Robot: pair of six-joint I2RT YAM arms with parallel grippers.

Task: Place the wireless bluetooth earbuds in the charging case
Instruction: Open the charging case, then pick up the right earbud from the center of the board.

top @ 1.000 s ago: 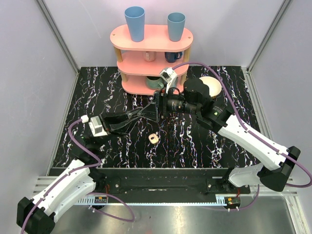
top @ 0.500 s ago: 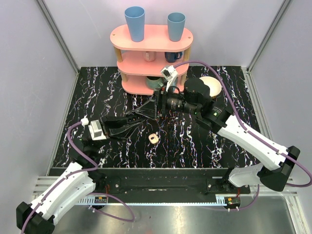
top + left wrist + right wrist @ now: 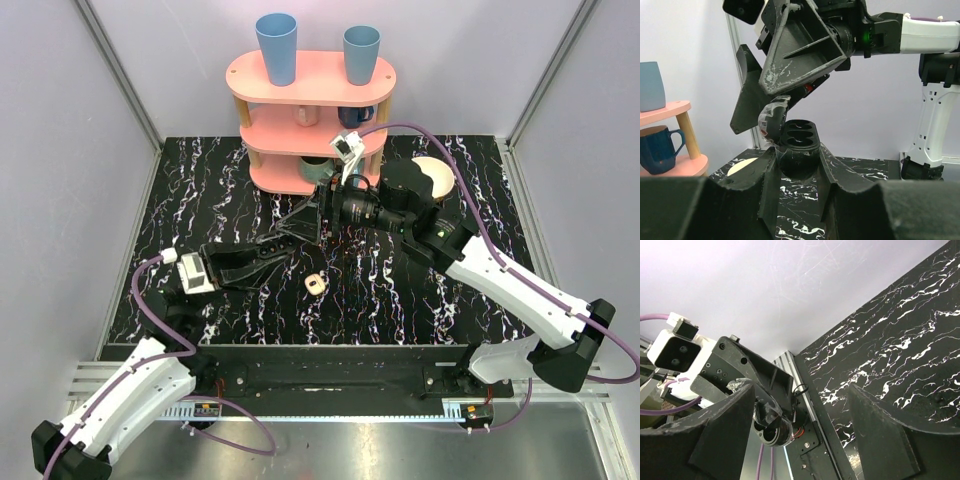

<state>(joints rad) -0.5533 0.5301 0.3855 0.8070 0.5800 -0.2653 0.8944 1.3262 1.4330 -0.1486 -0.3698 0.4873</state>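
A small cream rounded-square charging case (image 3: 314, 285) with a tan hollow lies on the black marbled table, apart from both grippers. No earbuds show in any view. My left gripper (image 3: 272, 250) is shut on a black oval case (image 3: 797, 142) with three hollows and a flipped-up lid wrapped in clear tape, and holds it above the table. My right gripper (image 3: 300, 224) is open, its fingers (image 3: 790, 60) hovering just above that lid. In the right wrist view the black case (image 3: 771, 427) sits beside the left finger of my open right gripper (image 3: 800, 415).
A pink three-tier shelf (image 3: 310, 110) with two blue cups and mugs stands at the back. A round cream bowl (image 3: 436, 176) sits to its right, behind the right arm. The left wrist view shows the shelf's dark blue mug (image 3: 657, 150).
My left arm has drawn back a little toward the near left with the black case. The right gripper has stayed over it, with its wrist turning slightly.
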